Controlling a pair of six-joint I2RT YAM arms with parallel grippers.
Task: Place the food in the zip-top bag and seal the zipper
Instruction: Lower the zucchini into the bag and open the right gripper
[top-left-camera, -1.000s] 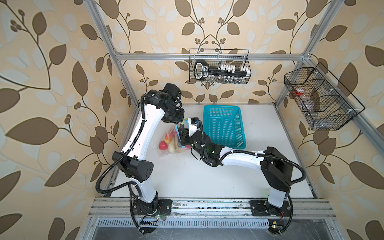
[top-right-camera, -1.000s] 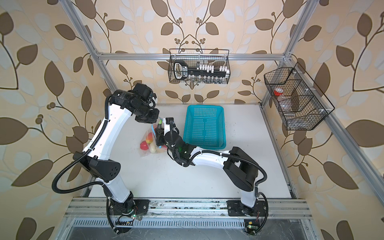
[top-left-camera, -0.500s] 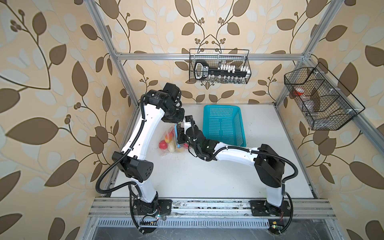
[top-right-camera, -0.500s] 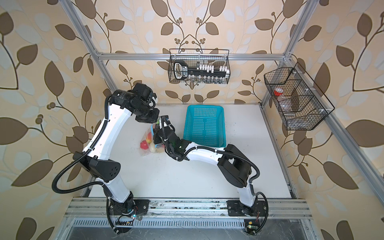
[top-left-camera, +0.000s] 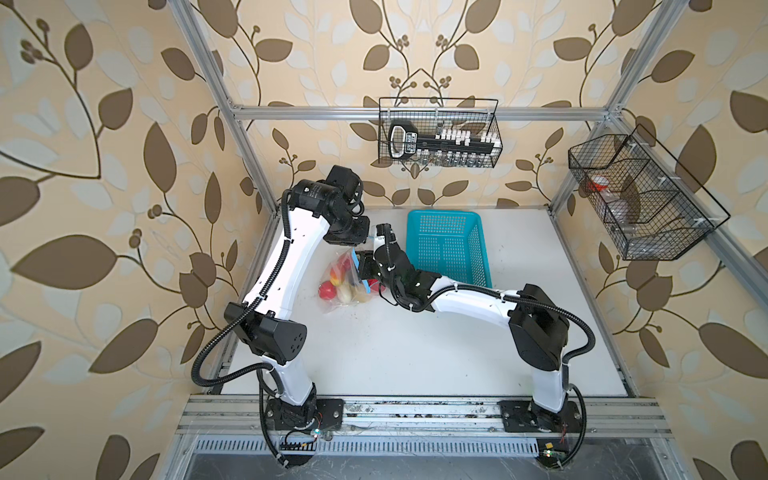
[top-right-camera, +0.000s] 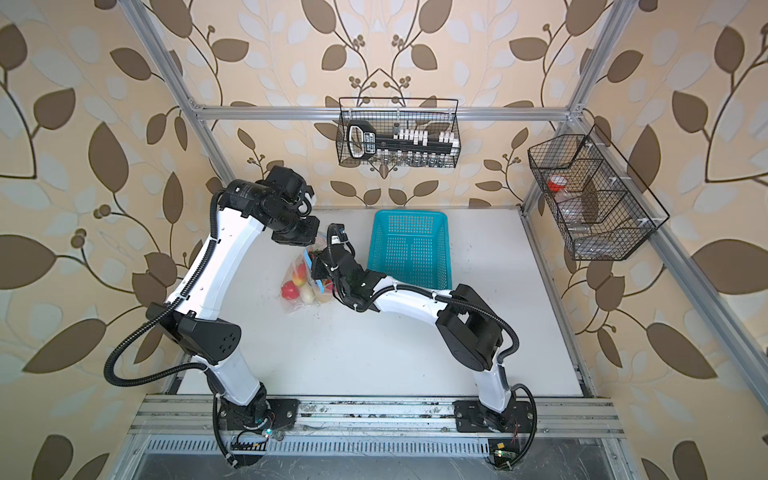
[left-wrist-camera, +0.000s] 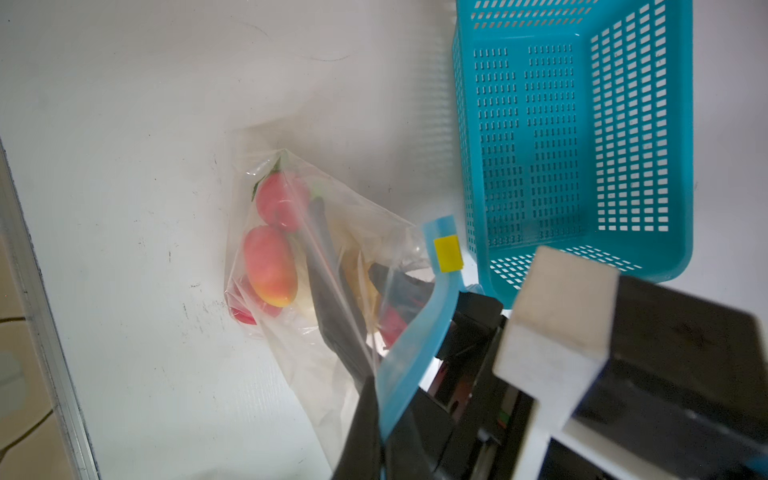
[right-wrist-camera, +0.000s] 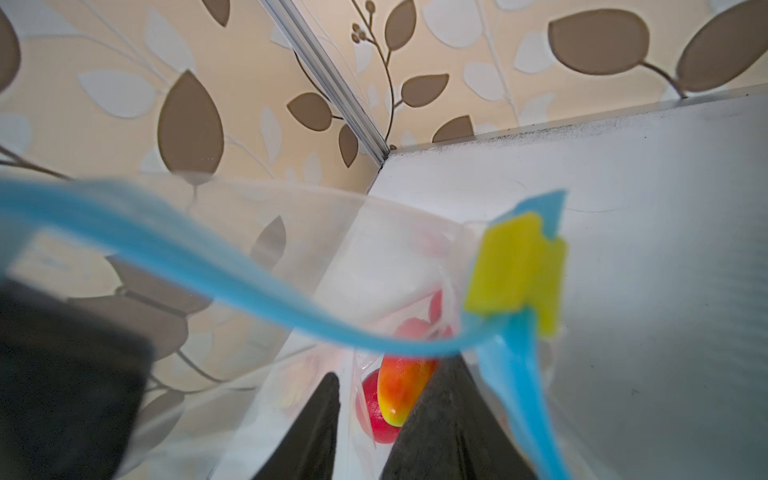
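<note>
Left wrist: food (left-wrist-camera: 271, 266) inside zip-top bag (left-wrist-camera: 305, 370)

My left gripper (left-wrist-camera: 383, 419) pinched the zipper (left-wrist-camera: 419, 336), whose blue strip climbed from the zip-top bag (left-wrist-camera: 299, 365) on the white table (left-wrist-camera: 124, 208). The yellow slider (left-wrist-camera: 448, 253) sat near the strip's far end. Red and orange food (left-wrist-camera: 270, 266) lay inside the bag, and the turquoise basket (left-wrist-camera: 648, 259) stood just beside it.

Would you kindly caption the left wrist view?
A clear bag of toy food, zipper strip held aloft, beside turquoise basket.
</note>
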